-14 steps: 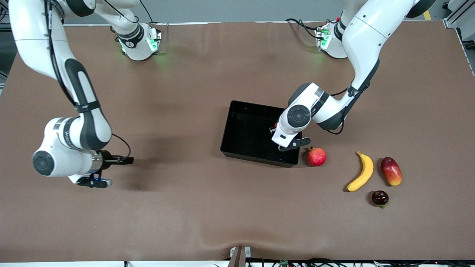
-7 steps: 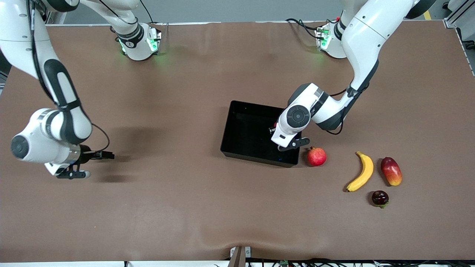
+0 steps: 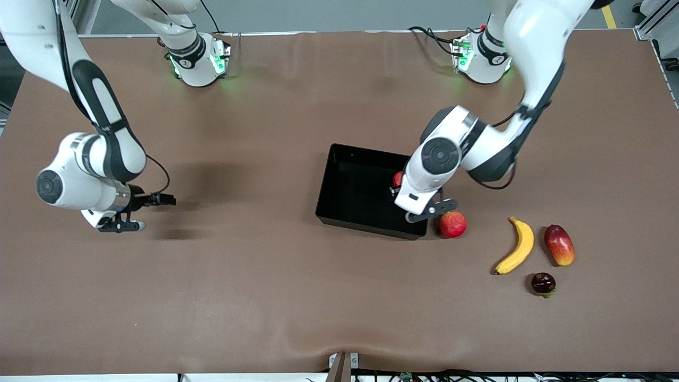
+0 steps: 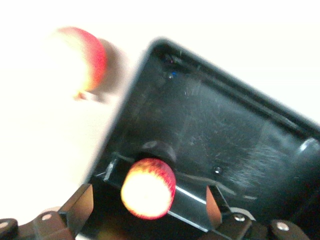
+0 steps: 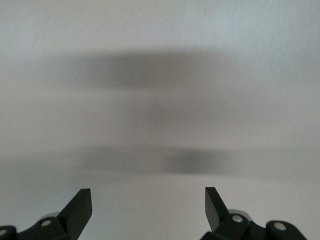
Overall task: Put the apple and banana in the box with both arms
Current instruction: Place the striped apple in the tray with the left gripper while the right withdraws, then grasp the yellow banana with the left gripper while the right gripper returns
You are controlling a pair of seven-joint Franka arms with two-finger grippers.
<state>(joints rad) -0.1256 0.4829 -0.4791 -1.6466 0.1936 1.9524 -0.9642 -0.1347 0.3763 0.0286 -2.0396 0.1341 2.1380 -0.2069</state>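
The apple (image 3: pixel 397 179) shows in the black box (image 3: pixel 350 185), close to the wall at the left arm's end. My left gripper (image 3: pixel 397 191) hangs over that spot. In the left wrist view the apple (image 4: pixel 148 188) sits between the spread fingertips (image 4: pixel 82 202) of the left gripper (image 4: pixel 147 196), touching neither, with the box floor (image 4: pixel 225 125) under it. The banana (image 3: pixel 515 245) lies on the table toward the left arm's end, nearer the camera than the box. My right gripper (image 3: pixel 159 200) is open and empty above bare table at the right arm's end; its wrist view shows the spread gripper (image 5: pixel 148 200).
A pinkish-red round fruit (image 3: pixel 452 224) lies just outside the box's corner and shows in the left wrist view (image 4: pixel 82 57). A red-yellow mango (image 3: pixel 559 244) lies beside the banana. A small dark fruit (image 3: pixel 543 283) lies nearer the camera than both.
The left hand has lifted and shifted slightly over the box, and the apple now shows beneath it. The right arm swung out toward its end of the table, then partway back.
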